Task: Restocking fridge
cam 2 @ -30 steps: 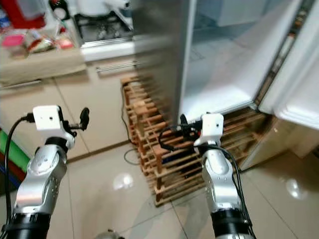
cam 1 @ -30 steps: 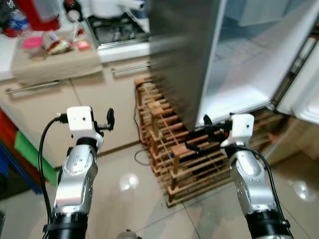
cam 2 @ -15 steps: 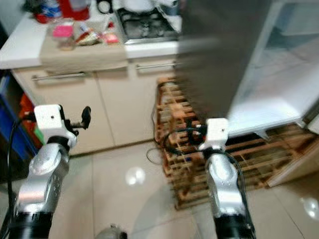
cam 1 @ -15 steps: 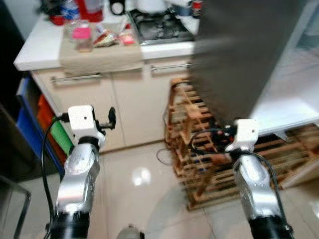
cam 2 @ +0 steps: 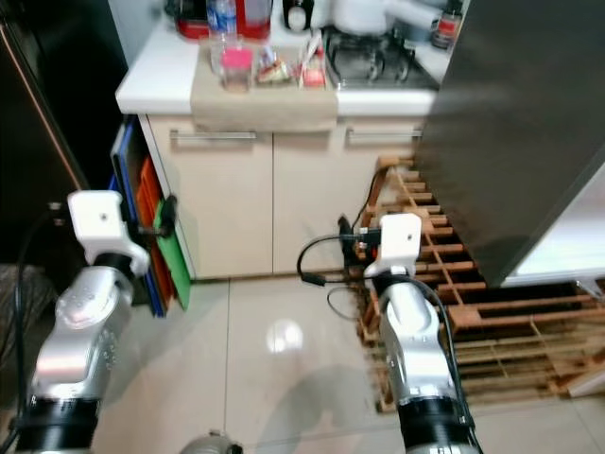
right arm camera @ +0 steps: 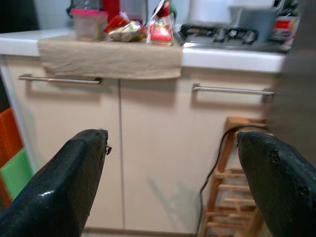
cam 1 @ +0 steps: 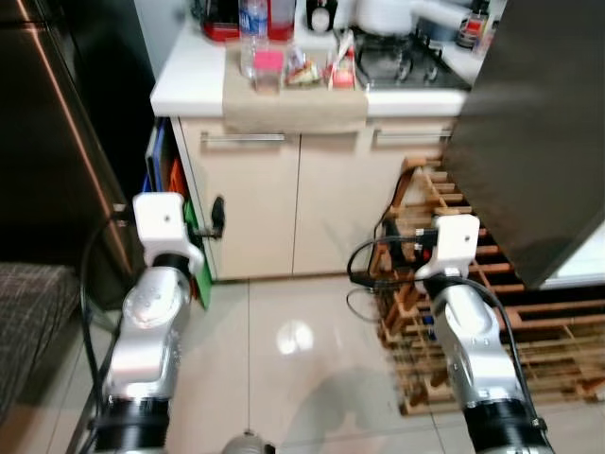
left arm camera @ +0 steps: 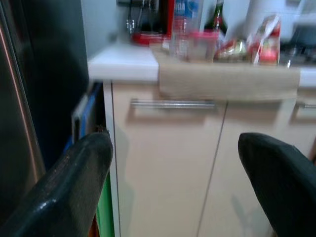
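Here both grippers, left and right, are hanging spread and empty before the cabinets. The fridge is running off frame, its inside mostly hidden.

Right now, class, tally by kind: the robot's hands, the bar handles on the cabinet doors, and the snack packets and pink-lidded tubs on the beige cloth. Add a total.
Hands, left hand and right hand, both open: 2
Bar handles: 2
Snack packets: 2
Pink-lidded tub: 1
Total: 7

Head cameras look down at the counter; both wrist cameras face its cabinet doors
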{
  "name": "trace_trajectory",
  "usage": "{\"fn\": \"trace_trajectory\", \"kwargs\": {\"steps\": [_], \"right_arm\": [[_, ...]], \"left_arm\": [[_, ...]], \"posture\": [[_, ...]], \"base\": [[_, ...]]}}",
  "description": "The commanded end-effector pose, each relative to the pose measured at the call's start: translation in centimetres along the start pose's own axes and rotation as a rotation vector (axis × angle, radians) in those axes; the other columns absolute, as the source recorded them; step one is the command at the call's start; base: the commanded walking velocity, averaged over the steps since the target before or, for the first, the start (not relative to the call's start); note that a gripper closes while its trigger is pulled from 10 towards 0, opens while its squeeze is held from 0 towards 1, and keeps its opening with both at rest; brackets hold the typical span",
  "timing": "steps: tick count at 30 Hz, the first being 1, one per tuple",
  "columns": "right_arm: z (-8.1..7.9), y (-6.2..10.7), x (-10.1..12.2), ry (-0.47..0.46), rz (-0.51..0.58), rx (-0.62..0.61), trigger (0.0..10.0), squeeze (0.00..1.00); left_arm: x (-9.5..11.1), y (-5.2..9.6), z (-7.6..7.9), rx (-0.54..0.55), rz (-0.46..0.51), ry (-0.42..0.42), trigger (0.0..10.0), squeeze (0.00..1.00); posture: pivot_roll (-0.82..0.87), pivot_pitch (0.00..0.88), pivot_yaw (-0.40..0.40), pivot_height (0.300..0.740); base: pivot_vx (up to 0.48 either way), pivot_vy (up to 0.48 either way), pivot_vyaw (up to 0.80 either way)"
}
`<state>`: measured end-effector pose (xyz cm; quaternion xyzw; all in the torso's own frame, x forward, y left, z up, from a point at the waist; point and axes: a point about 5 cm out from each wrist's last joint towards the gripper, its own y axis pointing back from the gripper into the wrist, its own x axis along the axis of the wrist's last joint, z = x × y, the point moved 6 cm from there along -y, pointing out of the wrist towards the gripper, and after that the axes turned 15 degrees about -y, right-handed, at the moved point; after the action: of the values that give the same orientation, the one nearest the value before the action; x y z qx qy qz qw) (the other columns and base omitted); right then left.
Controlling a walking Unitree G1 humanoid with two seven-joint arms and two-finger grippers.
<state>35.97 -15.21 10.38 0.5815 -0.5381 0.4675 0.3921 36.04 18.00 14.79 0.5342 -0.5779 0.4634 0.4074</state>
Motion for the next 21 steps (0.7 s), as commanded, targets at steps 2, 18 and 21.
{"fn": "trace_trajectory", "kwargs": {"steps": [2, 18, 21], "right_arm": [[1.0, 0.1, 2.3, 0.027, 0.092, -0.043, 10.0, 0.05], [-0.5, -0.4, 4.4, 0.023, 0.149, -0.007, 10.0, 0.05], [-0.9, -0.4, 4.3, 0.034, 0.145, 0.013, 10.0, 0.07]], "left_arm": [[2.4, -0.4, 1.2, -0.051, 0.089, 0.029, 10.0, 0.00], [4.4, -1.1, 0.4, -0.016, 0.141, 0.060, 10.0, 0.00], [4.7, -1.2, 0.4, -0.012, 0.149, 0.058, 10.0, 0.00]], "posture": [[0.01, 0.000, 0.004, 0.740], [0.00, 0.000, -0.002, 0.740], [0.01, 0.000, -0.002, 0.740]], "base": [[0.444, 0.000, 0.00], [0.469, 0.000, 0.00], [0.469, 0.000, 0.53]]}}
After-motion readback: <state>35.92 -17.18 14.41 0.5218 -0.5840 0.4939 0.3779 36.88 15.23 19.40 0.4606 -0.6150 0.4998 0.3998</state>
